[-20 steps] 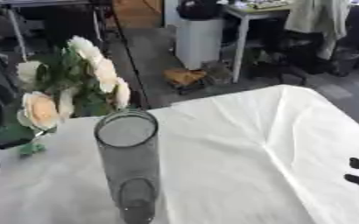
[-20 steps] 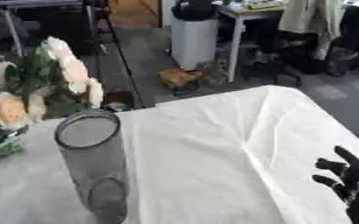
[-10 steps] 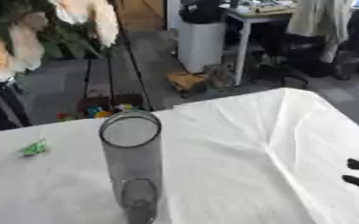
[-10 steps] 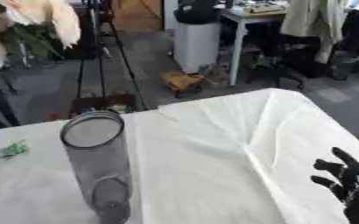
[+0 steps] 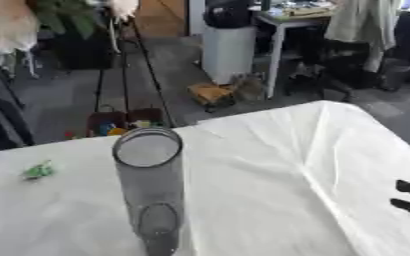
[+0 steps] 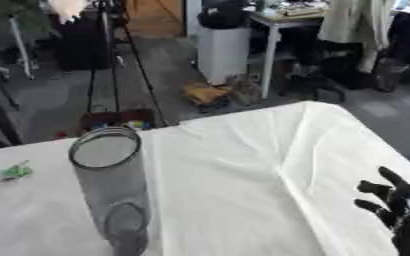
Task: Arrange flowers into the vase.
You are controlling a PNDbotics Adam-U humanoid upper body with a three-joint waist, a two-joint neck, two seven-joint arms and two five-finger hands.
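Up in the far left corner, the flowers (image 5: 12,22) hang high above the scene: pale cream blooms with green leaves, blurred and cut by the frame's top edge, well clear of the tabletop (image 5: 270,165). What carries them is out of view; the left hand shows in neither picture, so nothing can be said about its fingers.

Down on the white cloth at the left, a small green scrap (image 5: 39,170) lies by itself, well apart from everything else. It looks like a leaf fragment, though that is hard to confirm.

Moving right, the vase (image 5: 151,190), a tall, clear, smoky glass cylinder, stands upright on the tabletop with its round mouth open and nothing inside. The task looks barely begun: no stem has gone in yet.

Far right, low at the edge, the right hand (image 6: 399,212) rests idle, black fingers spread and pointing left, holding nothing, well apart from the vase.

Now the risks. That vase is tall and narrow, so a bunch lowered off-centre could catch the rim and tip it, and nothing steadies it while the right hand sits this far away. The mouth is slim against a full bunch; stems coming in at an angle could splay outside the rim or shed more leaves. The cloth is creased too, so a nudged base might slide or rock.
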